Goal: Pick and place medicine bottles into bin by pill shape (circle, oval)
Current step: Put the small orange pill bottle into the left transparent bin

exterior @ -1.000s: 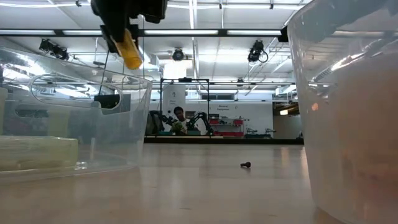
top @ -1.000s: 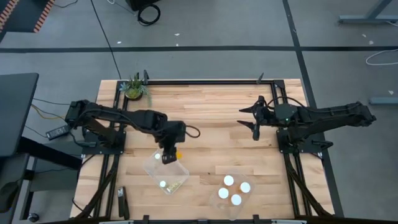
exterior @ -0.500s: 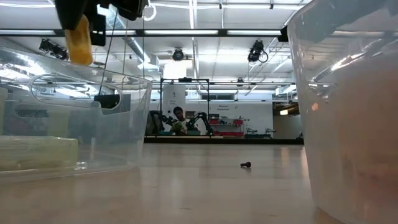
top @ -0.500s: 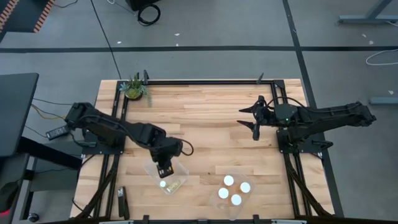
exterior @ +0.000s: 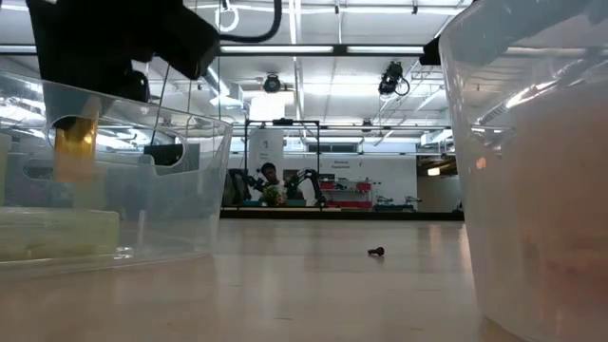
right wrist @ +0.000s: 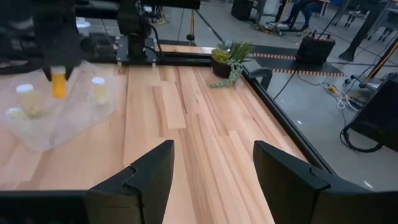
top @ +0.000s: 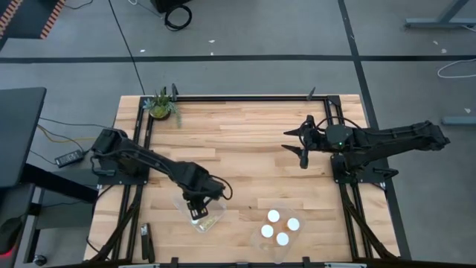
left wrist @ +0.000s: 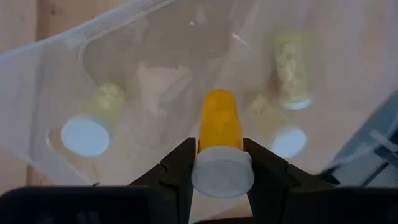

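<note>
My left gripper (top: pixel 195 211) is shut on an amber medicine bottle (left wrist: pixel 219 124) with a white cap. It reaches down into the left clear tub (top: pixel 210 201), which holds a few other bottles, such as the one with the white cap (left wrist: pixel 86 135). Through the tub wall in the low view the held bottle (exterior: pixel 74 152) stands upright. The right clear tub (top: pixel 262 240) holds several white-capped bottles (top: pixel 274 216). My right gripper (top: pixel 301 146) is open and empty above the table's right half, with its fingers (right wrist: pixel 149 180) spread. My left gripper pinches the bottle between its two fingers at the white cap (left wrist: pixel 200 174), the top end. The fingers come from above, pointing down. The bottle hangs upright below them, inside the left tub and above its floor (exterior: pixel 57 249).
A small green potted plant (top: pixel 160 105) stands at the far left corner. A black frame rail (top: pixel 245 97) runs along the table's far edge and sides. Bare wood (top: pixel 253 164) lies between the arms. A small dark object (exterior: pixel 376 252) lies on the table.
My left gripper has moved toward the table's near edge and down, carrying the bottle from above the left tub's far rim into the tub. The bottle was tilted and now stands upright. It stays shut on the bottle.
</note>
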